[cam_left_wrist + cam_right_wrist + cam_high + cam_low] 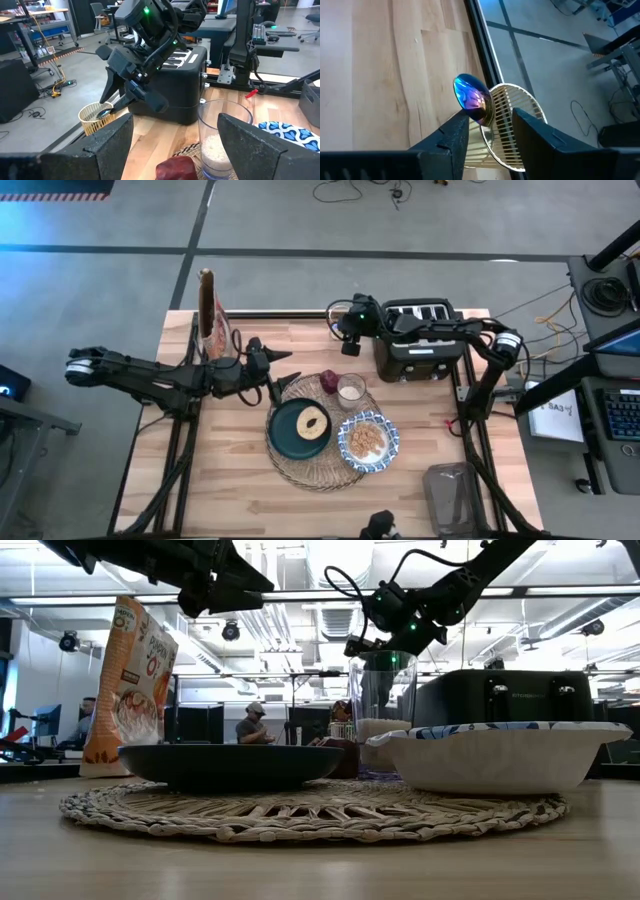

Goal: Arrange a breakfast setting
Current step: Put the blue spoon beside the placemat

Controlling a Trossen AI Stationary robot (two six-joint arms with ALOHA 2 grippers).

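Open around an iridescent blue-purple metal spoon (471, 97), my right gripper (350, 345) hangs above the wooden surface (230, 470), left of the black four-slot toaster (420, 338), fingers (447, 137) not closed on the spoon's handle. A small bamboo-slat holder (507, 125) sits just behind it; lowering carelessly could clip that or the small clear glass (350, 389). My left gripper (262, 365) waits, fingers (107, 137) spread, near the large round woven wicker placemat (300, 472) carrying the dark teal plate (292, 435), toasted bread ring (312, 422), blue-and-white patterned bowl (367, 442) and small dark-red fruit (328, 381).
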